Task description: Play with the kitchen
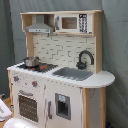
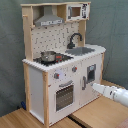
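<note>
The gripper [image 2: 96, 87] (open or closed, I cannot tell) hovers near the kitchen [image 2: 60, 55] front.

In the second exterior view, the robot arm [image 2: 114, 93] is white and round, like a fat tube. It gets thinner toward one end, a bit like a bottle neck. A darker grey ring goes around it where two white parts meet. The white skin looks smooth and a little shiny. In the first exterior view, a white rounded bump [image 1: 21, 123] shows at the bottom edge, smooth like the rest, and a white part of the gripper shows low at the left edge. It is too blurry there to see more.
</note>
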Tool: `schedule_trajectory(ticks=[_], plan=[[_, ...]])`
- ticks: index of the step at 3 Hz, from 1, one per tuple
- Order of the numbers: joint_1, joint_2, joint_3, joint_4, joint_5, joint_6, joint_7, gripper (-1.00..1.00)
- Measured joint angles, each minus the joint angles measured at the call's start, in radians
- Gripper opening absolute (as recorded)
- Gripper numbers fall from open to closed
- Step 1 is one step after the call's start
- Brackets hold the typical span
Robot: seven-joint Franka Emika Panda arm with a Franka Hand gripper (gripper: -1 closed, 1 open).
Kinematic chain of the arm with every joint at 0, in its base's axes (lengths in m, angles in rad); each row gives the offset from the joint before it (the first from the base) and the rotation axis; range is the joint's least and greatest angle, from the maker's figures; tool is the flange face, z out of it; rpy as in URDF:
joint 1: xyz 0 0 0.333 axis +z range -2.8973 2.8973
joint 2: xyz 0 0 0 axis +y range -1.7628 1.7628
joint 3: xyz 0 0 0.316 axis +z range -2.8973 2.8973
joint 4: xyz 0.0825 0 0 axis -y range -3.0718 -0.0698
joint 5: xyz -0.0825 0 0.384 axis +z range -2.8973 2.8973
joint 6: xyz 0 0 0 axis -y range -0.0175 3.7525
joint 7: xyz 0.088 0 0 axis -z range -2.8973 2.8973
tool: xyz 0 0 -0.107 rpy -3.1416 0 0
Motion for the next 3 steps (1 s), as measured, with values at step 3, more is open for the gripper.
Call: schedule_trajectory(ticks=[3], plan=[[-0.108, -0.013, 0.000, 0.013, 0.000, 0.105, 0.302, 1.00]])
